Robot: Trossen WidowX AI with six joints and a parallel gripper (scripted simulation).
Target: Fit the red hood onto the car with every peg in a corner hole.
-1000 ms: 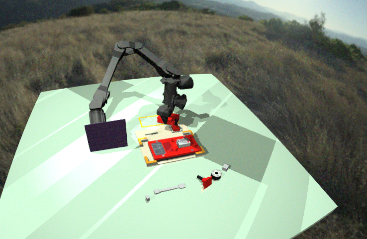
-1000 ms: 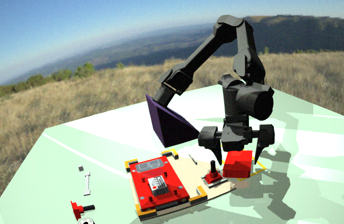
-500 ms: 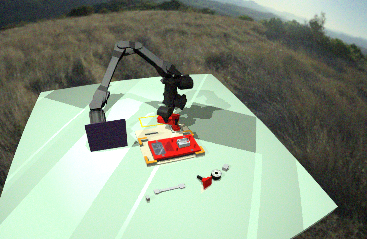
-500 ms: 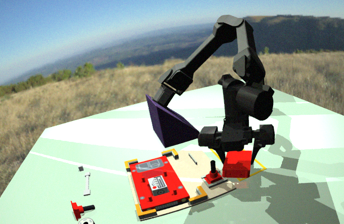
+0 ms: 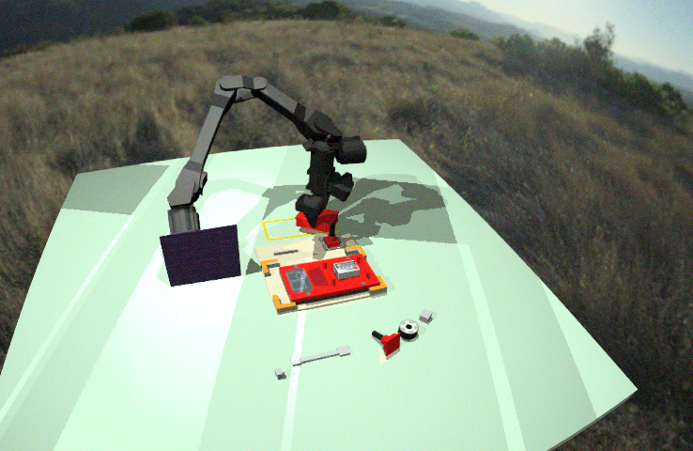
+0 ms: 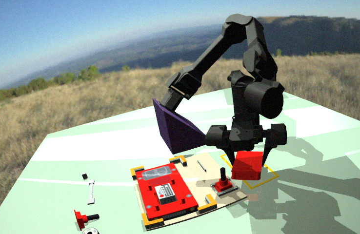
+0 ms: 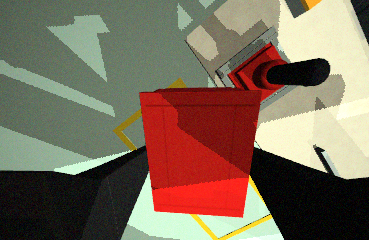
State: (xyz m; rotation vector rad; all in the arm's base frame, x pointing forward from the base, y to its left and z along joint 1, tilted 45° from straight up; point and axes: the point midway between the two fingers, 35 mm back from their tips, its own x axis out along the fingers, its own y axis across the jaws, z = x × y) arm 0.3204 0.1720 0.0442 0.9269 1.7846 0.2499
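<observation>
The red hood [image 5: 329,219] [image 6: 249,160] [image 7: 202,197] is between the fingers of my gripper [image 5: 314,220] [image 6: 249,165] [image 7: 197,150], which is shut on its two sides. The hood is roof up and looks a little above the table, over the yellow outline [image 6: 265,182]. Its underside and corner holes are hidden. The red chassis [image 5: 320,287] [image 6: 183,187] lies in the jig [image 5: 304,247] [image 6: 191,176] between orange corners. The grey engine block [image 5: 346,269] [image 6: 165,193] sits on its deck, with short red pegs around it.
A red-based post [image 5: 331,241] [image 6: 223,184] [image 7: 297,72] with a black stem stands on the jig board close beside the hood. A thin pin [image 6: 201,165] lies on the board. Beyond the chassis lie a grey link [image 5: 320,355], a red stemmed part [image 5: 391,344] and a wheel [image 5: 408,329].
</observation>
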